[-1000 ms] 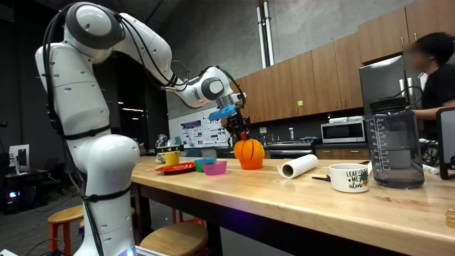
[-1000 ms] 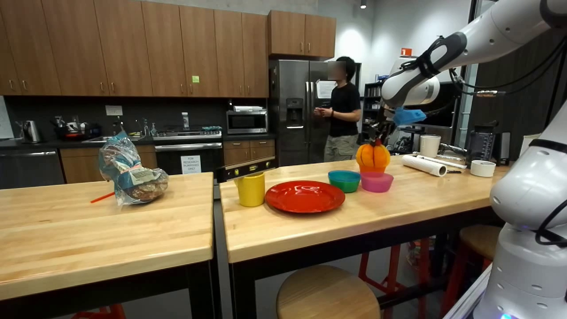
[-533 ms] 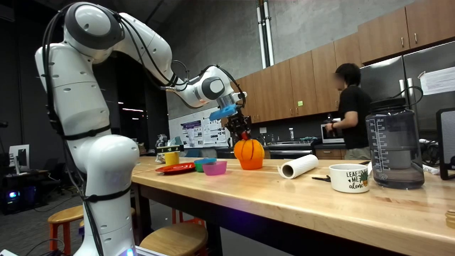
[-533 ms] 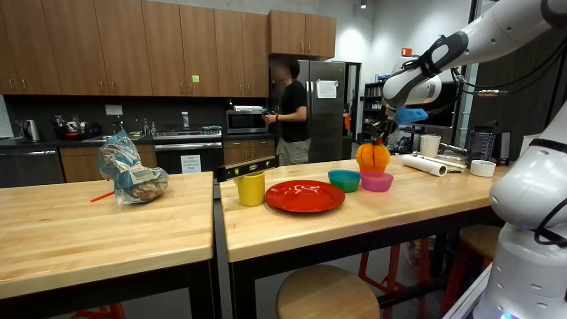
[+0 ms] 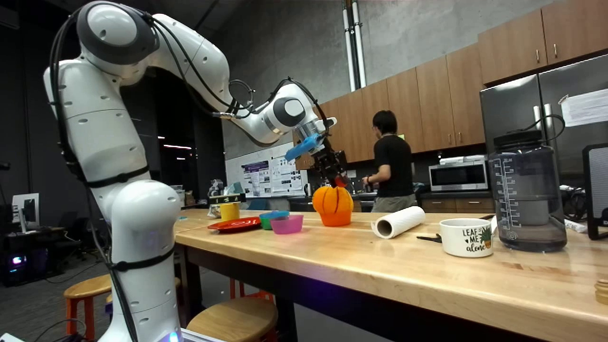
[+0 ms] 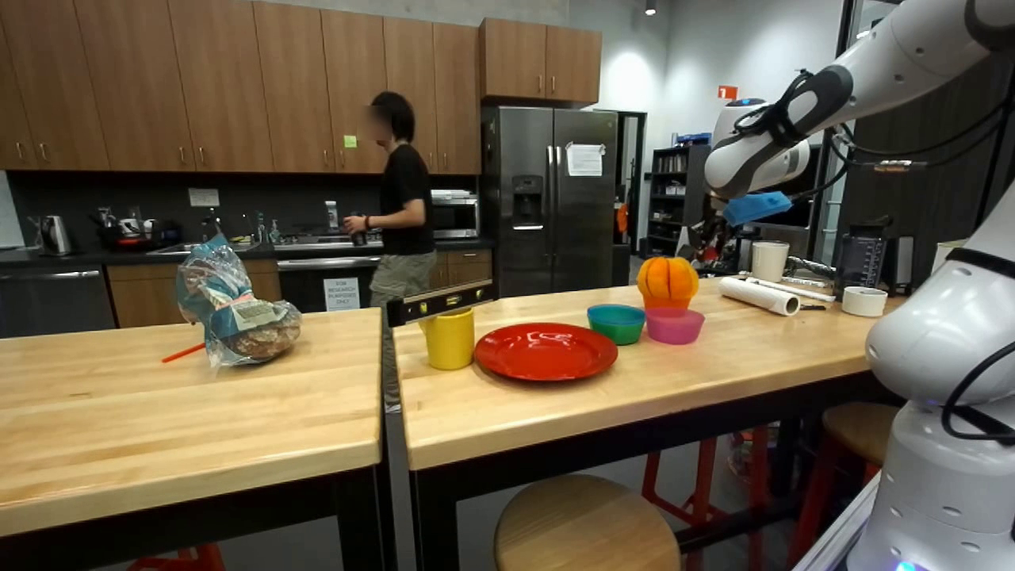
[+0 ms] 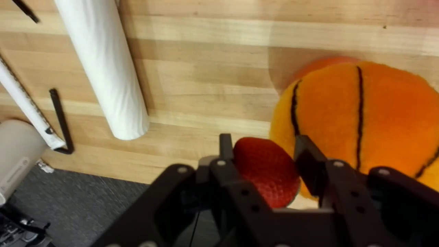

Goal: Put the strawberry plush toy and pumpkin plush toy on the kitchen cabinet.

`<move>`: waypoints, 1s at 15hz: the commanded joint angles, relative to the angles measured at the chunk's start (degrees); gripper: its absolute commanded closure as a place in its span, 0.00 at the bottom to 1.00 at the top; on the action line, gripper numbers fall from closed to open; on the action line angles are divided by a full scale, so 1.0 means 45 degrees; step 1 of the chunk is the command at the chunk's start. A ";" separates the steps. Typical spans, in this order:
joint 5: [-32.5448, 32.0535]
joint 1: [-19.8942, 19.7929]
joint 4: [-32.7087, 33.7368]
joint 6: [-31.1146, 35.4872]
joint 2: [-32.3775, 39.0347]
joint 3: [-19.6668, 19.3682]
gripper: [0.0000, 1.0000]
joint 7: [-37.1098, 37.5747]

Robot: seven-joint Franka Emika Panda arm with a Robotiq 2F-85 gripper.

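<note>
One toy held: gripper (image 7: 263, 145) closed around the strawberry plush toy (image 7: 269, 176), shifted aside from the pumpkin plush toy (image 7: 387, 113), probably clearing a descent to the counter (image 7: 202, 109)

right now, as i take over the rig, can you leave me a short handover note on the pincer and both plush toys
Pincer: shut on the strawberry plush toy, held up off the kitchen cabinet's light-wood top.
Pumpkin plush toy: resting in an orange bowl on that top; whether the strawberry touches the pumpkin, I can't tell.
Done: strawberry gripped; not yet set down.
Left: set the strawberry on the light-wood top and release; then, if sitting in the bowl doesn't count, probably lift the pumpkin out onto bare wood.
</note>
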 commanded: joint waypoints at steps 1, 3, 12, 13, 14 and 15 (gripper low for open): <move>-0.0227 -0.0432 -0.0232 -0.1034 -0.0111 -0.0004 0.77 0.0672; -0.0387 -0.0678 -0.0253 -0.1642 0.0021 0.0000 0.77 0.1293; 0.1145 -0.0617 -0.0523 -0.2631 0.0884 -0.0832 0.77 0.1528; 0.1300 -0.0621 -0.0564 -0.2639 0.1019 -0.0865 0.77 0.1556; 0.1218 -0.0678 -0.0573 -0.2657 0.1174 -0.0824 0.77 0.1770; 0.1304 -0.0654 -0.0565 -0.2685 0.1311 -0.0848 0.77 0.1741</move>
